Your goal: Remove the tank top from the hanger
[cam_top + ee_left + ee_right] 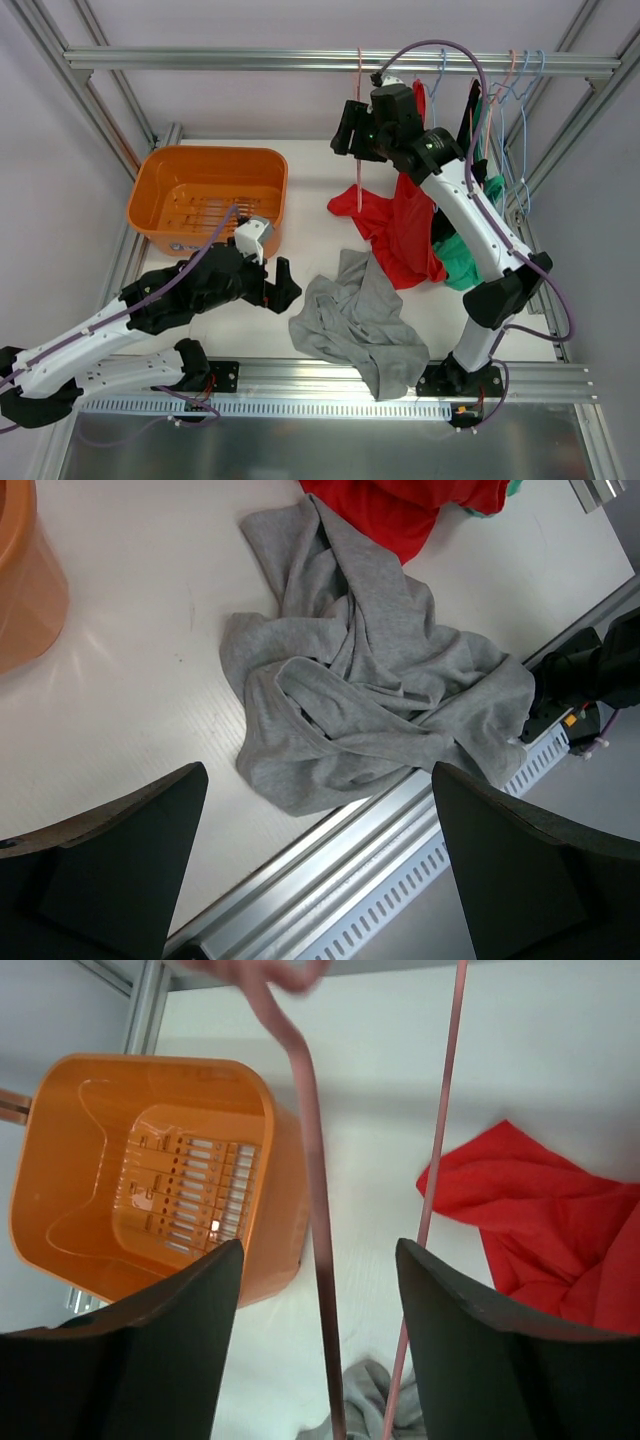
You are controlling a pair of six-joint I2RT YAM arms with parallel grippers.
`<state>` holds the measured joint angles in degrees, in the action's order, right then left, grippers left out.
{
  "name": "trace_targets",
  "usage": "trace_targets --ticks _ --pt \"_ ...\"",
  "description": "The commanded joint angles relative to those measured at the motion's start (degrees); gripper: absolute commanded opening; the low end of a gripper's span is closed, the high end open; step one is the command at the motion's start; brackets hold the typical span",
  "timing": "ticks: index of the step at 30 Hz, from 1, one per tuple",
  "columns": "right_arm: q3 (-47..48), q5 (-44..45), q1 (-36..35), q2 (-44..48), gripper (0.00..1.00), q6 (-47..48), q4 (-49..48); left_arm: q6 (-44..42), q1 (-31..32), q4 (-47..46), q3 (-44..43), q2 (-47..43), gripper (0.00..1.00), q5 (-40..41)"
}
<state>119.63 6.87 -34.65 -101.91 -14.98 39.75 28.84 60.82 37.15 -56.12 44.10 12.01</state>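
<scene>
Nearest you, the front rail runs along the table's near edge, and a grey garment spills right up to it, one fold hanging over the lip. Your left gripper hovers above that grey heap, its fingers spread as wide as they go, with nothing between them.

The table is bare in the middle strip between the orange basket at far left and the clothing on the right, so there's your open room. The right side is crowded: a green garment lies under the right arm, and spare hangers dangle from the top rail.

Up at that rail, your right gripper stands partly open around the pink hanger. One wire passes down the gap between the fingers, a second strand runs just beside the right finger, and neither is pinched. The hanger hangs by its hook, long axis straight down towards the table.

The red tank top hangs from the rail, its lower part crumpled on the table, right of centre, below the hanger. That lower part runs from far left to near right, with one corner pointing at the basket. You can't tell whether any part is caught on the hanger's lower end.
</scene>
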Motion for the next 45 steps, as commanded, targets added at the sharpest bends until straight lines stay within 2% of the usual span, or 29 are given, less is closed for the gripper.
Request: trace_targets --ticks 1,2,3,5,10,13,18,21,25,26,30,31,32,33,34,35,39,41,43,45 --pt "-2.38 0.95 -0.85 5.92 0.70 0.91 -1.60 -2.38 0.71 -2.25 -2.59 1.60 0.99 -1.37" --pt "-3.00 0.77 -1.03 6.89 0.76 1.36 -1.60 -2.65 0.71 -2.69 -2.59 2.91 0.99 -1.38" --pt "-3.70 0.77 -1.29 9.51 0.88 1.79 -1.52 -2.91 0.71 -3.74 -2.68 3.71 0.99 -1.81" --pt "-6.60 0.77 -1.73 12.60 0.99 3.54 -1.52 -3.26 0.88 -5.67 -2.07 5.99 0.99 -2.69" --pt "-15.20 0.33 -2.17 26.11 0.99 7.59 0.23 -3.09 1.85 -14.36 1.09 11.70 0.99 -4.71" --pt "-22.93 -0.28 -2.17 33.24 0.99 10.49 2.17 -3.35 2.81 -17.36 1.36 18.29 0.99 -4.72" --pt "-39.96 0.33 -2.17 53.89 0.99 10.68 3.41 -4.14 4.57 -21.93 -2.14 32.70 0.98 -4.19" --pt "-46.65 -3.35 -2.26 65.29 1.00 9.10 3.06 -3.09 5.45 -24.04 -5.30 41.75 0.99 -2.61" --pt "-49.58 -11.77 -2.26 73.51 0.99 8.48 3.05 -3.35 7.47 -25.11 -10.93 54.14 0.99 0.99" --pt "-49.59 -12.58 -2.26 74.48 0.99 8.48 3.49 -2.66 7.74 -25.10 -11.81 58.43 0.99 1.26" --pt "-48.53 -12.94 -2.17 76.77 0.99 8.48 6.39 0.60 9.57 -25.10 -12.70 65.05 0.99 1.79" --pt "-48.44 -13.11 -2.17 77.47 1.00 8.57 6.92 1.21 9.93 -25.02 -12.27 65.93 0.96 2.05" --pt "-48.53 -13.38 -2.17 77.74 1.00 8.65 6.92 2.78 10.28 -25.10 -11.74 66.99 0.88 2.14" --pt "-48.53 -13.55 -2.26 78.09 1.00 8.92 7.01 3.58 10.63 -25.10 -10.34 67.17 0.71 2.05" --pt "-48.53 -13.64 -2.17 78.61 1.00 9.09 6.92 4.64 11.33 -24.93 -9.54 66.65 0.12 4.05" --pt "-48.62 -13.64 -2.17 78.88 0.99 9.18 6.84 6.82 11.60 -24.49 -8.67 65.69 0.00 5.03" --pt "-48.88 -13.03 -2.26 79.58 1.00 9.97 6.57 10.27 12.74 -17.83 -4.10 55.34 0.00 10.21" --pt "-49.06 -12.24 -2.17 79.85 0.99 10.41 6.57 11.14 13.54 -10.39 -4.00 45.15 0.00 15.29" --pt "-49.23 -11.01 -2.17 79.76 1.00 11.02 6.48 11.06 13.54 -6.05 -5.31 34.20 0.00 17.95" --pt "-49.32 -10.13 -2.17 79.67 1.00 11.29 6.48 10.80 13.54 1.12 -9.59 28.27 0.00 23.11"
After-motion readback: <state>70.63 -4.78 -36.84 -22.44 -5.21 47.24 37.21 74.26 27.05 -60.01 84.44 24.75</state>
